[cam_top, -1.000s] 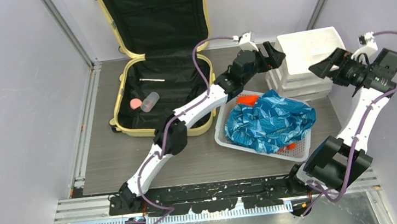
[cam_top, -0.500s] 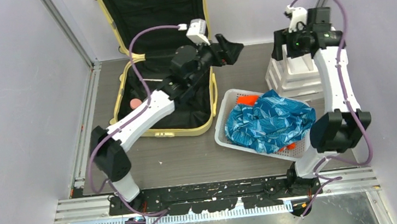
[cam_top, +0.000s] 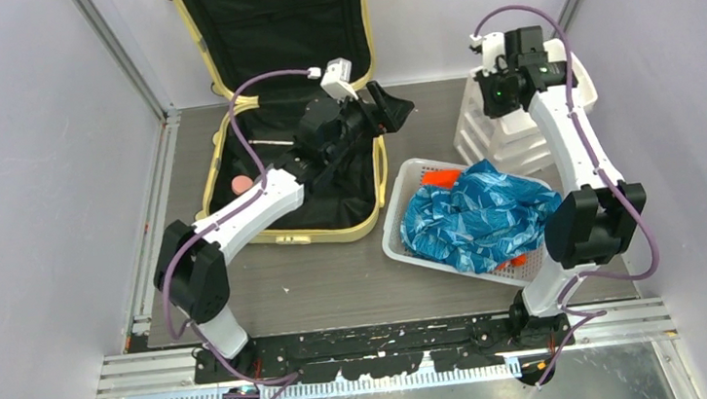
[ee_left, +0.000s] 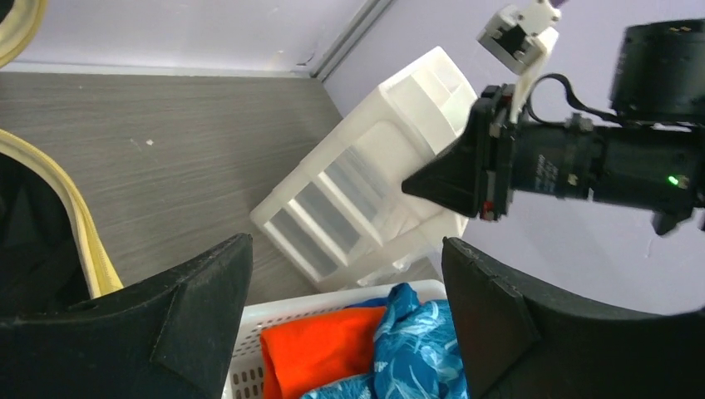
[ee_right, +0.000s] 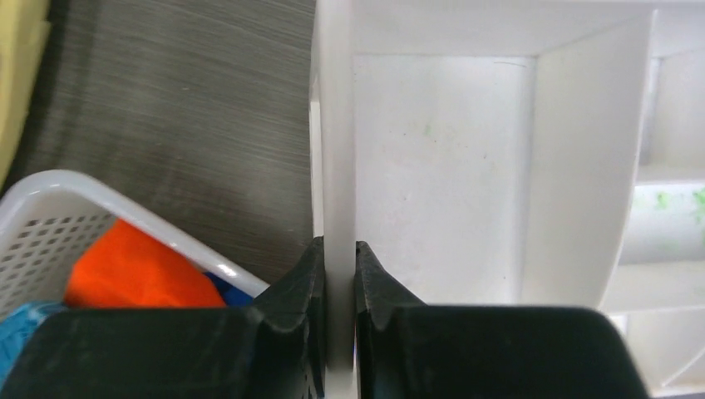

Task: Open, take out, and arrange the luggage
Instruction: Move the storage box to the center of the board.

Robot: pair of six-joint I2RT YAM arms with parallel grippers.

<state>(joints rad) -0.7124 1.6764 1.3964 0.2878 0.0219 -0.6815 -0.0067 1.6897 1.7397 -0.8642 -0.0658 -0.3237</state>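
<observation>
Top external, one luggage (cam_top: pixel 275 31), left end effector (cam_top: pixel 400 109) apart, right end effector (ee_right: pixel 339 249) pinching bin (cam_top: pixel 506 146)

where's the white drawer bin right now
In the top view the drawer bin is at the far right of the table, just behind the basket, with the right gripper pinching its wall.

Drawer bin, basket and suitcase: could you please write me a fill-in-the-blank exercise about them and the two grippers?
1. The right gripper is ____ on the wall of the drawer bin.
2. The left gripper is open and holds ____.
3. The cloth on top in the basket is ____ in colour.
4. The suitcase stands ____, its lid upright.

Missing words: shut; nothing; blue; open.
</observation>
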